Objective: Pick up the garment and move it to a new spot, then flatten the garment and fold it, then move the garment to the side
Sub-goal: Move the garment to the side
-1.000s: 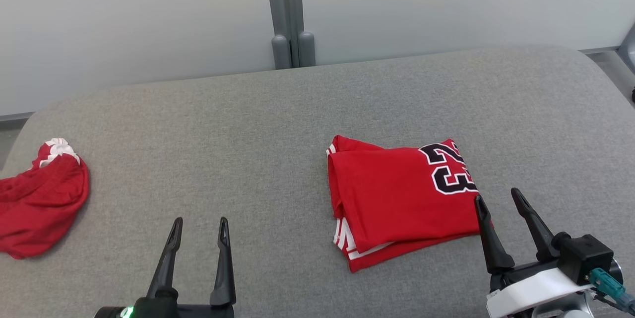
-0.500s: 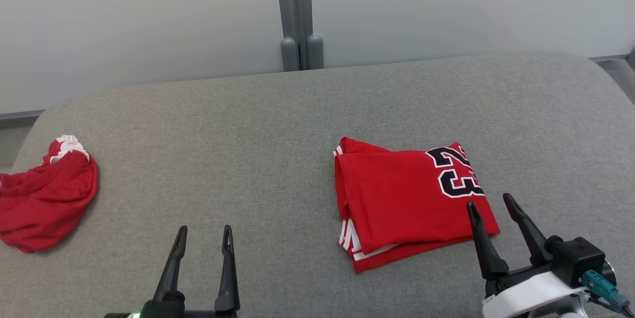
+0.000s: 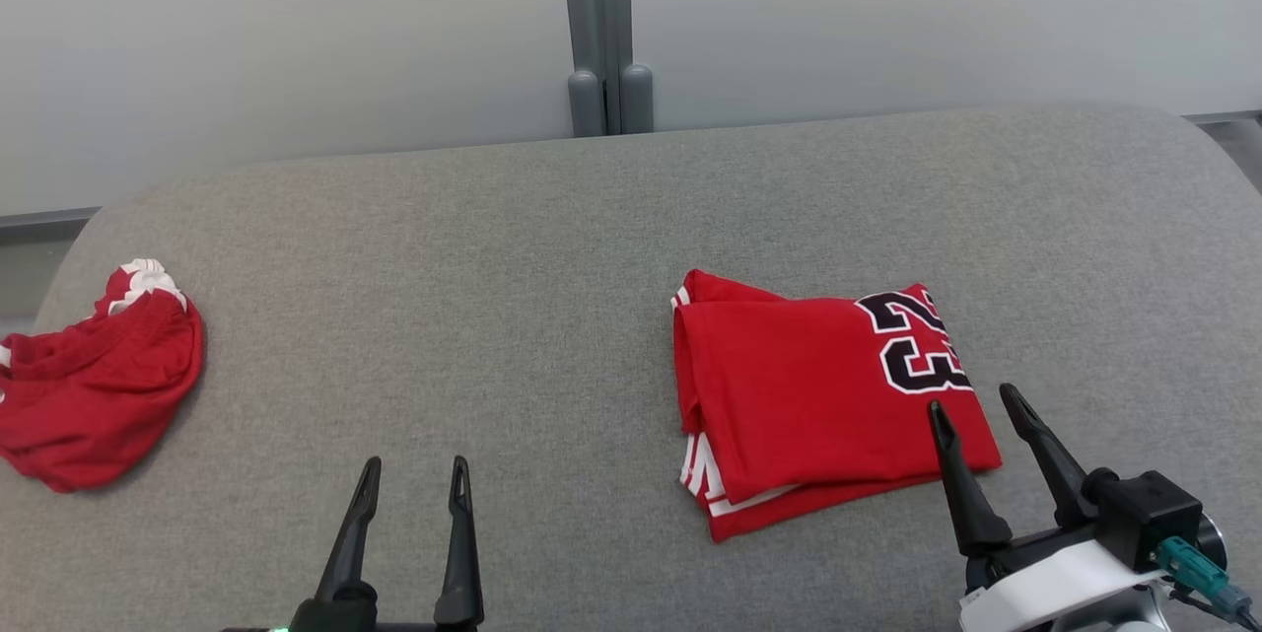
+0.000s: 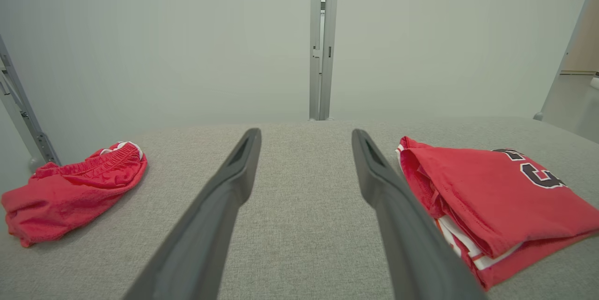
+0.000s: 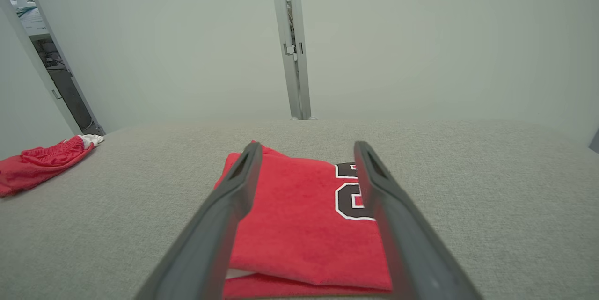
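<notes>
Garment (image 3: 818,395) found folded at 3 o'clock on table (image 3: 513,247); folding judged done, side move judged outstanding. Right gripper (image 3: 971,398) at its 5 o'clock corner, left gripper (image 3: 416,462) at 7 o'clock; both jaws apart, nothing held

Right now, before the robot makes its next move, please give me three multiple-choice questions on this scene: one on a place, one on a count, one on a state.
1. Where does the folded jersey lie?
A. on the robot's right, near the right pincer
B. at the surface's left edge
C. on the floor

2. How many red garments lie on the grey surface?
A. one
B. two
C. three

3. In what state is the right pincer?
A. shut on the jersey
B. shut, empty
C. open, gripping nothing

Answers:
1 A, it lies just ahead of that pincer.
2 B, the folded jersey plus crumpled shorts at the left.
3 C, its fingers stand apart, no cloth pinched.
</notes>
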Robot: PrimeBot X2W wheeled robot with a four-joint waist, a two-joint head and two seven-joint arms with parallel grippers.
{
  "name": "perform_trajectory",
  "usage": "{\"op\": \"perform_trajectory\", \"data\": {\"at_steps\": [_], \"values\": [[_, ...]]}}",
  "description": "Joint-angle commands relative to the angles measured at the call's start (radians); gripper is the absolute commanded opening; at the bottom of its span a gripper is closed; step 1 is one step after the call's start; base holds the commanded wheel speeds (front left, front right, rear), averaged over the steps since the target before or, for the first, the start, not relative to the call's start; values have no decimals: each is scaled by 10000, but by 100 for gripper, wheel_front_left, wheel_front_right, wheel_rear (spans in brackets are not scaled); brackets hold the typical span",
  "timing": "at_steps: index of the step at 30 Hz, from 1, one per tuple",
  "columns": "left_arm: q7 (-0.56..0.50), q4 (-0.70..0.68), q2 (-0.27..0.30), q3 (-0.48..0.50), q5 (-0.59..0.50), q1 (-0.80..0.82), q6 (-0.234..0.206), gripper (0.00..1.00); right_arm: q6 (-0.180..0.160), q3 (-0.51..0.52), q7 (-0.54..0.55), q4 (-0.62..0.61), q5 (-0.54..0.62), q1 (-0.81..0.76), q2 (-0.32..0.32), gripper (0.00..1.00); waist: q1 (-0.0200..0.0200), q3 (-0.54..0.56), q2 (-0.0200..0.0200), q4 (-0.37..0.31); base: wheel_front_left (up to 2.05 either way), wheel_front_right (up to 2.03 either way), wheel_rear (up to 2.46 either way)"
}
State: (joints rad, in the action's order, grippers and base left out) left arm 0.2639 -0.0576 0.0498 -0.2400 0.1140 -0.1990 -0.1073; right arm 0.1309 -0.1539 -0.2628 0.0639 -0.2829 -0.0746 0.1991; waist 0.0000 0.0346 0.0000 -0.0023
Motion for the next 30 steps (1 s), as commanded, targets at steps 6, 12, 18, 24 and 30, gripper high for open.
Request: {"op": "perform_trajectory", "data": {"at_steps": [6,12,18,24,30], "values": [[4,82,15,-46,71,44,82,100,-5,-246,-24,110,-150,365,3,100,0,-268,0,23,0,0,0],[4,188,15,-195,94,366,207,100,-3,-762,-24,1171,-1053,1482,427,100,0,-791,0,98,0,0,0],[4,347,15,-427,210,761,329,100,-5,-1323,159,3062,-2698,3045,1646,100,0,-1434,0,371,0,0,0],[4,471,17,-614,374,1162,459,100,-3,-1726,1853,4114,-4338,3976,2861,100,0,-1932,0,734,0,0,0],[4,503,17,-669,492,1405,508,100,-3,-2043,2324,4598,-5027,4468,3372,100,0,-2278,0,908,0,0,0]]}}
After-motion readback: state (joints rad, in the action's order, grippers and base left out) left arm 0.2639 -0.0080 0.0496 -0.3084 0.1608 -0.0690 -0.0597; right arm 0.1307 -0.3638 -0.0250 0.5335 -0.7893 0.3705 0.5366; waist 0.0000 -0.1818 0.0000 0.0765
